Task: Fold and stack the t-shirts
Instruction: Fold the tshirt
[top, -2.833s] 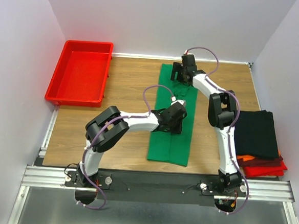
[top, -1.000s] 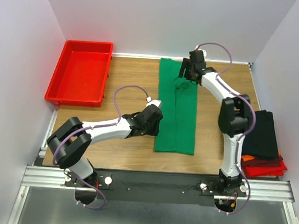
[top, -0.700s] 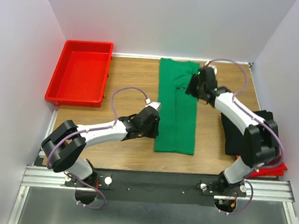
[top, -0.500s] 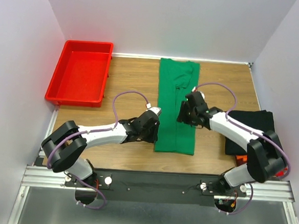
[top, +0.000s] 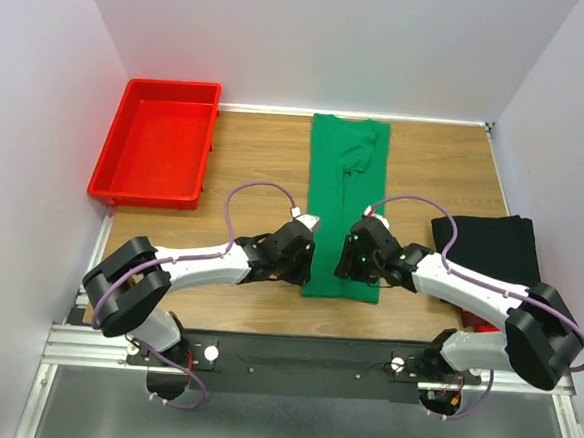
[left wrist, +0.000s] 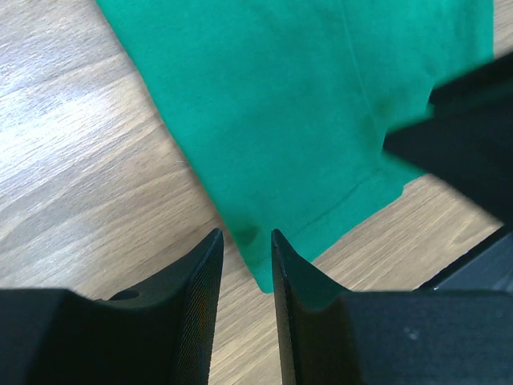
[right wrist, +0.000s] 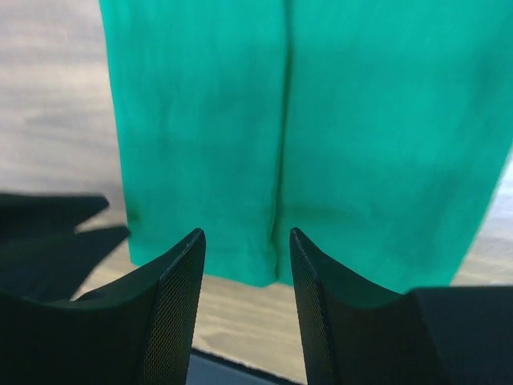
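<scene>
— Grippers first: where does each one sit?
— Both lie low at the near end of the table [top: 256, 166], at the 6 o'clock hem of the green t-shirt [top: 345, 203]. The left gripper [left wrist: 246, 233] is over the hem's 7 o'clock corner. The right gripper [right wrist: 244, 233] is over the hem a little right of its middle, where a lengthwise fold line runs.

— Is either one holding the cloth?
— Neither shows a grip. The left one's fingers stand a narrow gap apart, with the cloth's corner and bare wood visible between them. The right one's fingers are parted wider, and the hem and the fold line show in the gap. Whether any fingertip touches the fabric cannot be told.

— How does the green shirt lie?
— It lies flat, folded into a long narrow strip from 6 to 12 o'clock along the table's middle. It is a little rumpled toward the far end.

— And beyond that?
— At 3 o'clock, by the right edge, a folded black t-shirt [top: 495, 248] tops a stack. A sliver of a red t-shirt [top: 478, 319] shows under its near side, partly hidden by the right arm. Well apart, at 10 o'clock, a red tray [top: 162, 140] sits in the far left corner.
</scene>
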`<state>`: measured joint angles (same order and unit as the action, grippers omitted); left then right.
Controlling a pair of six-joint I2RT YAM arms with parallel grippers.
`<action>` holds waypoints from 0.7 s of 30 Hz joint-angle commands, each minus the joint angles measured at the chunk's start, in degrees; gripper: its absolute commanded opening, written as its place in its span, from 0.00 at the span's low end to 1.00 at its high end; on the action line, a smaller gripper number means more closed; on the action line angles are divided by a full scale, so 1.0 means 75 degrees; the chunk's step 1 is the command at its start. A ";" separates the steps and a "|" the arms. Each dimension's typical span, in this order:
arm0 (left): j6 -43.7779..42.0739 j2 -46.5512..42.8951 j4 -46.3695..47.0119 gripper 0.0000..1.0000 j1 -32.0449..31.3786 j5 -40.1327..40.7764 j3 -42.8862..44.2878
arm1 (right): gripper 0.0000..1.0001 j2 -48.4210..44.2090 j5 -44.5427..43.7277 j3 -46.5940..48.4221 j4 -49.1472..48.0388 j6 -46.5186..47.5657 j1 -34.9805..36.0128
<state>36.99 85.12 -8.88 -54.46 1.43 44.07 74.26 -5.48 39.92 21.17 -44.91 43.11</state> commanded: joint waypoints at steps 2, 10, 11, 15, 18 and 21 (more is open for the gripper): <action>-0.0209 0.0158 -0.0057 0.38 -0.0075 -0.0027 0.0158 | 0.52 -0.0104 0.0062 -0.0330 0.0131 -0.0493 0.0228; -0.0198 0.0381 -0.0069 0.36 -0.0157 0.0090 0.0205 | 0.50 0.0083 0.0039 -0.0307 0.0119 -0.0645 0.0450; -0.0198 0.0392 -0.0081 0.36 -0.0157 0.0090 0.0205 | 0.49 0.0130 0.0039 -0.0284 0.0119 -0.0657 0.0474; -0.0151 0.0393 -0.0081 0.32 -0.0169 0.0137 0.0194 | 0.49 0.0200 0.0050 -0.0272 0.0119 -0.0704 0.0591; -0.0128 0.0358 -0.0058 0.29 -0.0169 0.0172 0.0170 | 0.47 0.0282 0.0039 -0.0307 0.0131 -0.0739 0.0615; -0.0116 0.0346 -0.0058 0.25 -0.0181 0.0184 0.0159 | 0.47 0.0352 0.0039 -0.0296 0.0107 -0.0798 0.0708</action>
<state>36.25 87.57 -9.17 -55.27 1.54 44.25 75.81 -5.13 37.80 21.19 -49.52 47.40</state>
